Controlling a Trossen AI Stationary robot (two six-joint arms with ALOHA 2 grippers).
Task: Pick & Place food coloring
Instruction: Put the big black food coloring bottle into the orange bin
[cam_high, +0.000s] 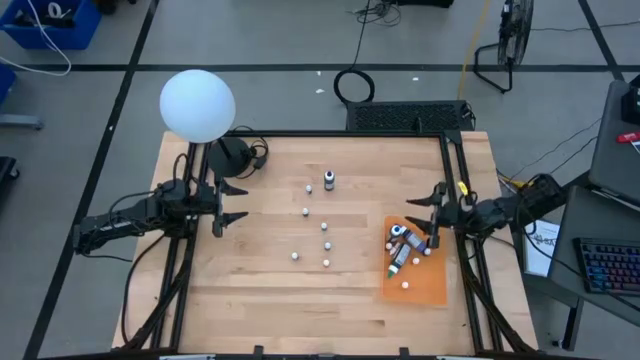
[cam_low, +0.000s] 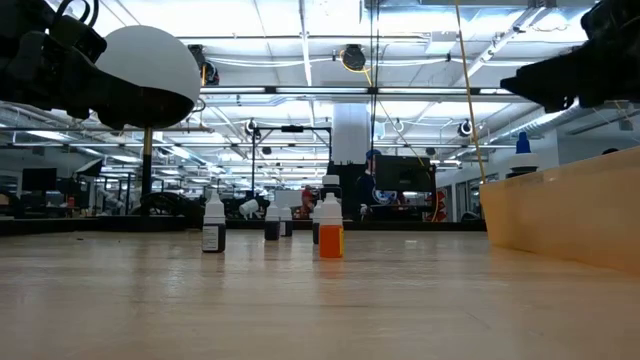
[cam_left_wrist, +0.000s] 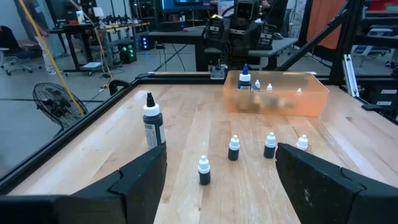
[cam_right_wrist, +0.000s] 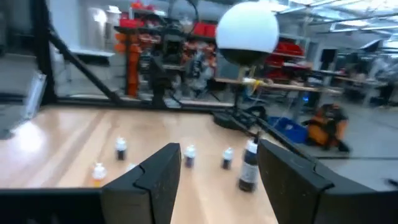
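Several tiny food coloring bottles stand upright on their bases, scattered over the middle of the wooden table. Next to them stands a taller dark bottle with a white cap, seen also in the left wrist view. More bottles lie in a heap inside the orange tray on the right. My left gripper hovers open at the table's left side, pointing at the bottles. My right gripper hovers open over the tray's far-left corner, clear of the bottles.
A white globe lamp on a dark base stands at the far left corner. A black frame rail borders the table. An orange-bodied bottle stands nearest the low camera. Bare wood lies along the near edge.
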